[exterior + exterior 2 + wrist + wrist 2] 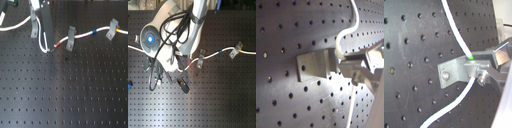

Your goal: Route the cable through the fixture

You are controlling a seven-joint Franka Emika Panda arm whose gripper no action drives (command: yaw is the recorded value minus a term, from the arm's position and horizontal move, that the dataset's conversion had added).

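Note:
In the first exterior view the white cable (17, 23) comes in from the left, passes the upright grey fixture (34, 26), dips beyond my gripper (48, 49), then rises past a red band (56, 46). The gripper looks shut on the cable just beside the fixture. Both wrist views show the fixture (313, 65) (458, 70) close in front of the gripper (351, 69) (482, 70), with the cable (459, 35) running across the fixture's end. In the second exterior view the arm (168, 40) hides the fixture.
Two slanted grey clips (71, 37) (112, 30) carry the cable onward to the first exterior view's right, with a blue band (93, 32) and a yellow band (117, 31) between and after them. Everything sits on a black perforated board (65, 95).

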